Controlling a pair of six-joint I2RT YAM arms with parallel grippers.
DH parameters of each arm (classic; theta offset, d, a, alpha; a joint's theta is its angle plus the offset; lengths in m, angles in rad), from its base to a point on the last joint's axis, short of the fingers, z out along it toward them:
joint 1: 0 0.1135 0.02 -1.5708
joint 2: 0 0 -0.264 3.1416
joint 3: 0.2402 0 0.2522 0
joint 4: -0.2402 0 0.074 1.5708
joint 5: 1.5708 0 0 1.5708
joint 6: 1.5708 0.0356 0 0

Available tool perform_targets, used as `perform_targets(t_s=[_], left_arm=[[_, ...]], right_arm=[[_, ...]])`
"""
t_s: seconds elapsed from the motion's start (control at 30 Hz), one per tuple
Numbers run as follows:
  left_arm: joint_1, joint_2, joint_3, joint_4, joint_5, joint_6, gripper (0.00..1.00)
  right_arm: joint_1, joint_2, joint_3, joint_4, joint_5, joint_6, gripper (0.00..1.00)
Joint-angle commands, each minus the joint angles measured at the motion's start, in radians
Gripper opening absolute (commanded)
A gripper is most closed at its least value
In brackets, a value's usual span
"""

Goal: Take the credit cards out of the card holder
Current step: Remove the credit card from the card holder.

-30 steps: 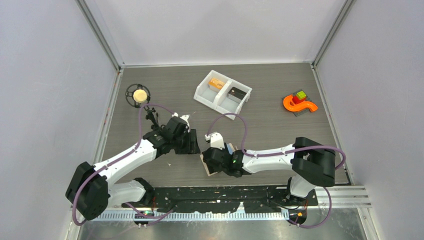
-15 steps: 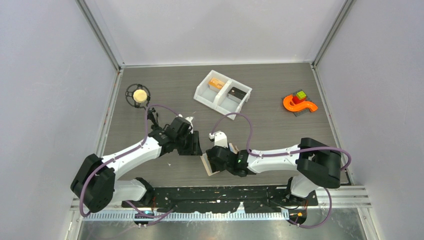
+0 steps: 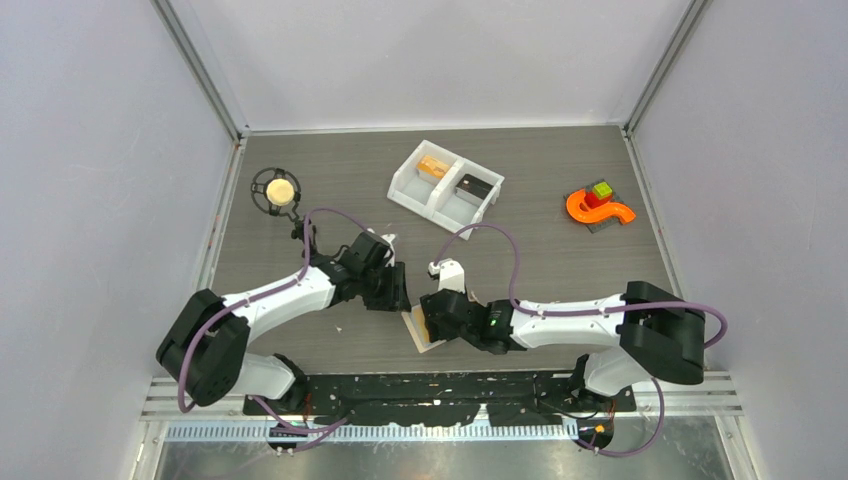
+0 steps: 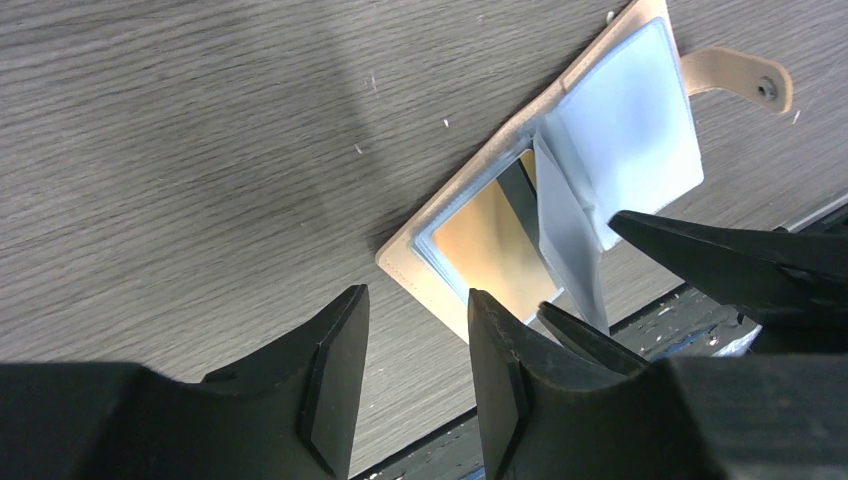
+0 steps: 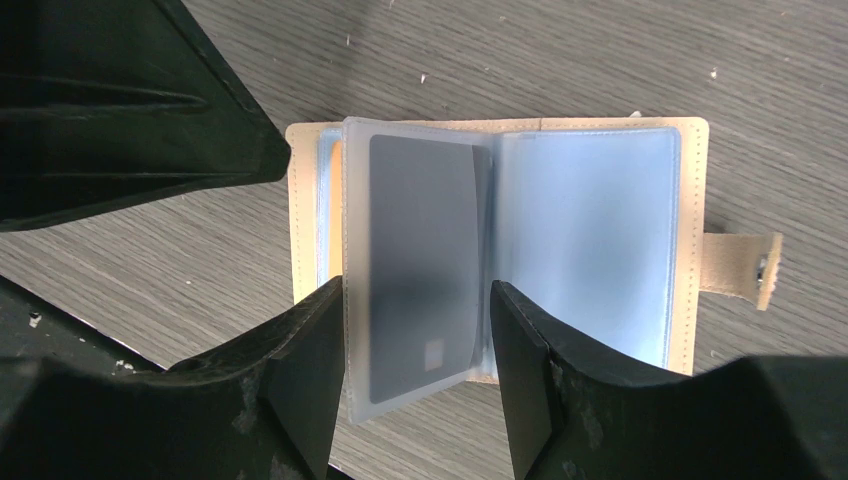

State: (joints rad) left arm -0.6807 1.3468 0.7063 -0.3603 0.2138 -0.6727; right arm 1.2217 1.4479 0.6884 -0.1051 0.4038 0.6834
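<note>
1. Left fingers [image 4: 335, 380], black and wedge-shaped, stand released. Bare grey wood-grain table [image 4: 200, 150] shows in the gap between them, and one tip sits just beside the edge of the card holder.
2. Right fingers [image 5: 520, 370] are likewise spread and unclenched, one on each side of a clear plastic sleeve page [image 5: 355, 200] lifted from the holder. Whether they touch the page cannot be told.
3. The small beige-tan folding card holder [image 5: 585, 240] lies open on the table near its front edge, between the two arms. Its light blue lining faces up and its snap tab [image 5: 740, 268] stretches out to one side.
4. A dark grey card [image 5: 420, 270] sits inside the lifted sleeve, with a small pale square near one end. The plastic blurs its face, so no writing can be read.
5. A shiny gold-tan card [image 4: 490, 245] shows in a pocket beneath that page, inside the holder. No lettering is legible on it.
6. A white two-compartment bin [image 3: 408, 193] stands well apart, toward the far side.
</note>
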Motion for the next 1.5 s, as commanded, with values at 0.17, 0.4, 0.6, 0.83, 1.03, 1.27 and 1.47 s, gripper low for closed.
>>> perform_targets(t_s=[0.17,0.4,0.6,0.83,1.03,1.27,1.47], left_arm=[[-0.005,0.018,0.026,0.036,0.010,0.010,0.43],[-0.009,-0.012,0.025,0.029,0.017,0.002,0.43],[-0.025,-0.030,0.013,0.089,0.064,-0.038,0.42],[-0.039,-0.021,-0.066,0.305,0.095,-0.133,0.42],[-0.057,0.041,-0.135,0.521,0.117,-0.233,0.42],[-0.083,0.080,-0.149,0.613,0.067,-0.278,0.42],[-0.098,0.136,-0.145,0.635,0.042,-0.285,0.42]], right_arm=[[-0.022,-0.067,-0.013,-0.058,0.097,0.010,0.60],[-0.068,-0.173,-0.056,-0.103,0.120,0.006,0.57],[-0.099,-0.249,-0.072,-0.113,0.132,-0.036,0.52],[-0.124,-0.253,-0.091,-0.031,0.101,-0.099,0.49],[-0.232,-0.244,-0.134,0.078,-0.108,-0.132,0.48],[-0.342,-0.221,-0.224,0.252,-0.281,-0.121,0.45],[-0.369,-0.202,-0.240,0.295,-0.337,-0.120,0.44]])
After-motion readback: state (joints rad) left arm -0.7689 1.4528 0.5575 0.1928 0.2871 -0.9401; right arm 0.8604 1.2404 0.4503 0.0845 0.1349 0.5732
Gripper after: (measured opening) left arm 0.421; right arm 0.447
